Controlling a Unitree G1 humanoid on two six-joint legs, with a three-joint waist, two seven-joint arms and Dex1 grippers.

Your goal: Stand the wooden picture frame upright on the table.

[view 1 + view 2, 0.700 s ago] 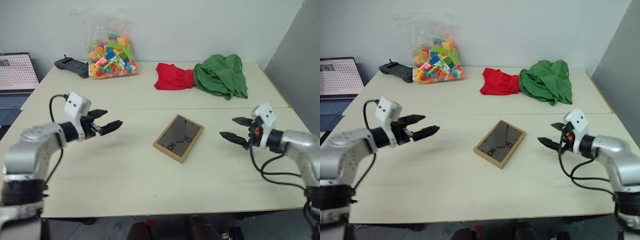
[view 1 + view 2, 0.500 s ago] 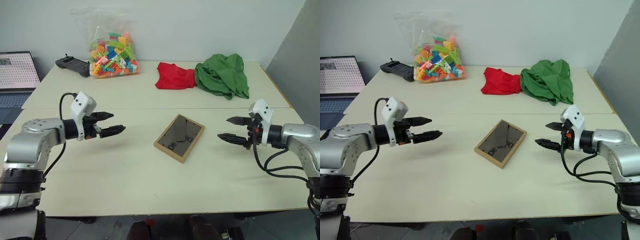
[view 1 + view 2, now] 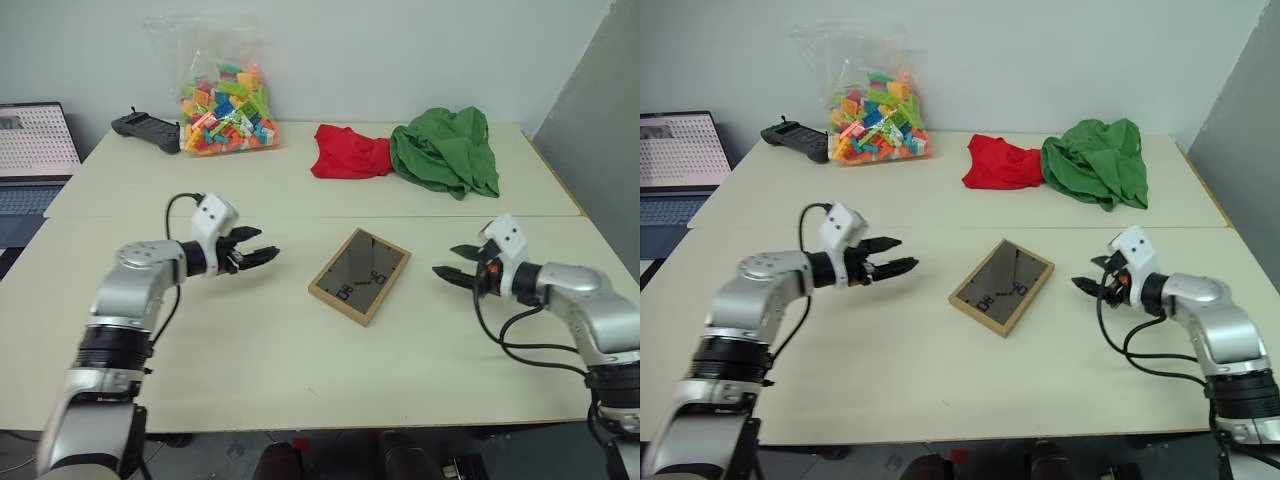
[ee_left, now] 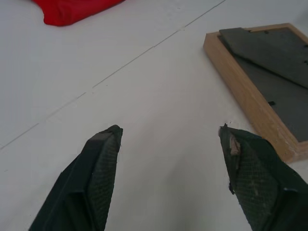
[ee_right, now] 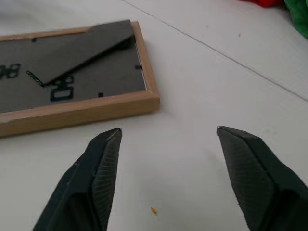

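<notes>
The wooden picture frame [image 3: 357,276] lies face-down on the table [image 3: 250,350], dark back and folded stand upward, midway between the 2 claws. The left gripper [image 3: 262,255] hovers with fingers apart, the frame just ahead and toward its right finger; the right gripper [image 3: 452,274] is likewise spread and empty, the frame ahead off its left finger. Likely trouble: a flat frame offers little edge (the rim sits flush on the tabletop), so pinching from 1 side may just skid it away. If raised with the stand unopened, it would probably topple.

Both arms forward — left gripper [image 3: 262,258], right gripper [image 3: 446,273] agape.
</notes>
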